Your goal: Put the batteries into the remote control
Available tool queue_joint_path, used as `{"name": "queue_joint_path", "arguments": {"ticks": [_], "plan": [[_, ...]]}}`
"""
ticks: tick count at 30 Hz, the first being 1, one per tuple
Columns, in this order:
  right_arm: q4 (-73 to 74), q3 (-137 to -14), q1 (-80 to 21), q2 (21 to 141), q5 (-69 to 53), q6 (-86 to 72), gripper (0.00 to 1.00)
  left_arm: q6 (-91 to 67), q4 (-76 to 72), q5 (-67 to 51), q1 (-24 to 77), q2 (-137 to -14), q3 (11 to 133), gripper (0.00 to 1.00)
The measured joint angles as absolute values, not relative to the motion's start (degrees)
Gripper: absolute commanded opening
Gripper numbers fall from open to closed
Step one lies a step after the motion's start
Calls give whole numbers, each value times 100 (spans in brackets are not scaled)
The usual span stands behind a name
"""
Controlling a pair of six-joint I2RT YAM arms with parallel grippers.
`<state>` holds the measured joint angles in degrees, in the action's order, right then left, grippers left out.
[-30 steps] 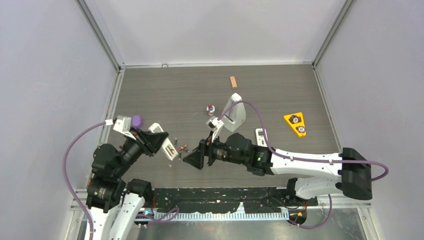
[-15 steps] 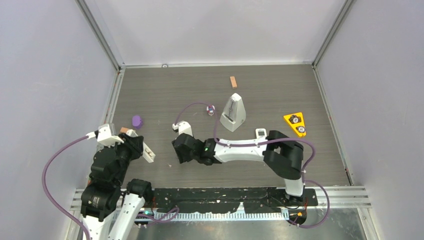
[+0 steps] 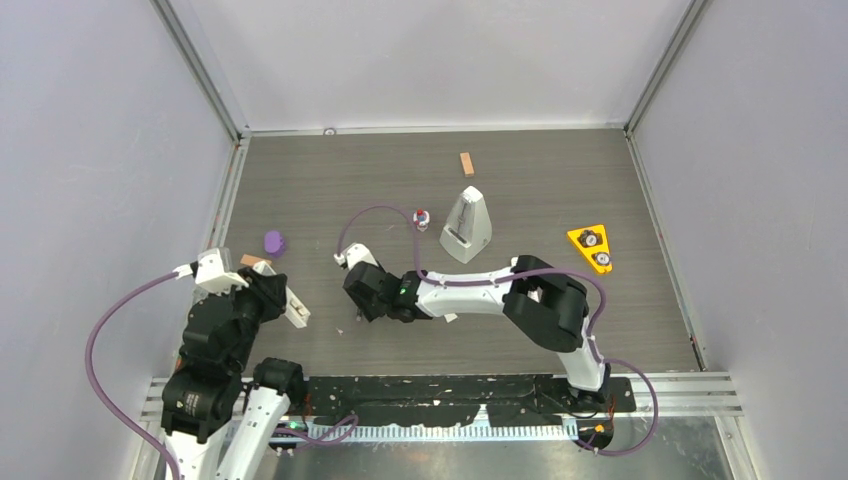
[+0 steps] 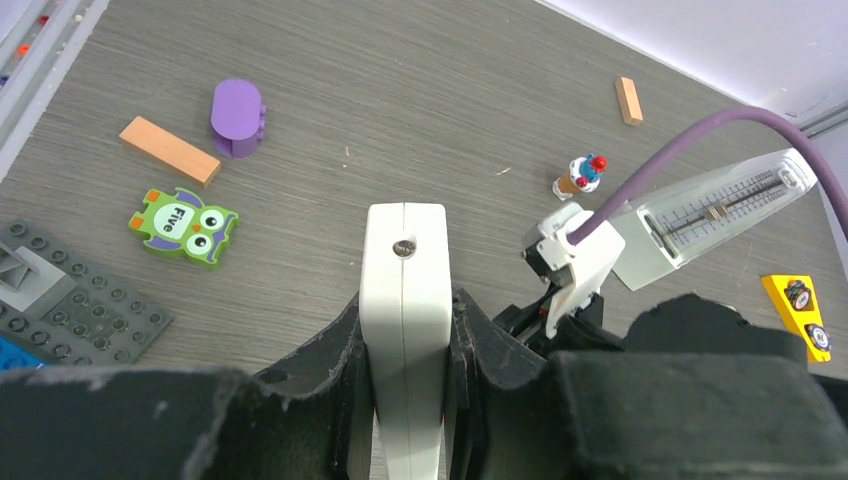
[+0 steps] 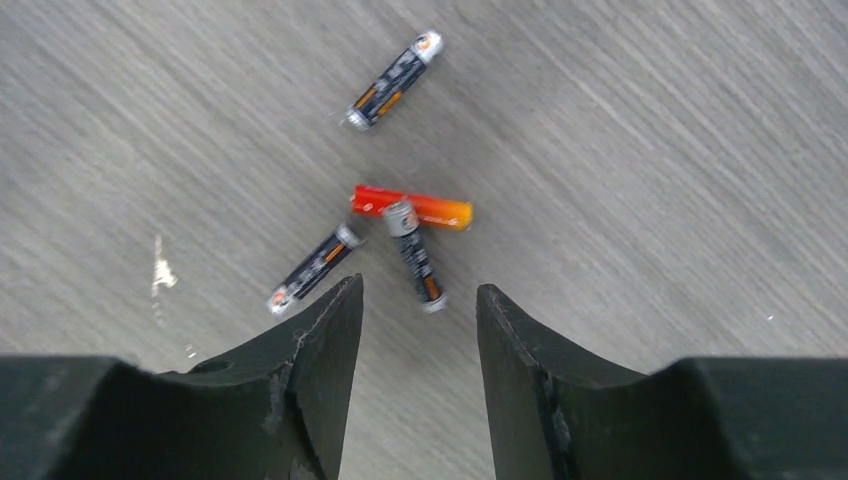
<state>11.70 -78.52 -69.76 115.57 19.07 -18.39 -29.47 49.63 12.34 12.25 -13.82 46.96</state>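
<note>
Noted remote control clamped edge-on between fingers of left gripper, lower centre of left wrist view; white face up. Found right gripper with jaws parted, gripping nothing, low over batteries at centre of right wrist view. Counted four loose on table, three clustered, one reaching into gap between the tips, untouched.

Clustered batteries just beyond parted jaws
</note>
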Motion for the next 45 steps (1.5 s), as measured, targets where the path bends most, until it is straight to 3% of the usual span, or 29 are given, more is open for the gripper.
{"name": "queue_joint_path", "arguments": {"ticks": [8,10,13,17,25,33,39,45], "plan": [[1111,-8051,-6696,11909,1505,-1337,39,-2947,4954,1157,1225,-1461,4637,0],[1085,-8117,-6694,11966,1420,-1264,33,-2947,4954,1131,1225,-1490,4595,0],[1031,-8189,-6683,12027,1271,-1199,15,-2945,4954,1085,1225,-1568,4550,0],[1015,-8193,-6652,12027,1164,-1219,6,-2939,4952,1039,1225,-1614,4525,0],[1002,-7570,-6611,11483,1208,-1549,5,-2943,4814,718,1225,-1721,4414,0],[921,-6501,-6593,9024,1297,-2137,5,-3277,4204,-154,1225,-1813,4171,0],[303,-6031,-6884,7367,1365,-2530,5,-4322,2932,-1284,1225,-1865,3509,0],[-167,-5940,-7664,6801,1559,-2692,6,-5791,1350,-2202,1225,-1931,2670,0]]}}
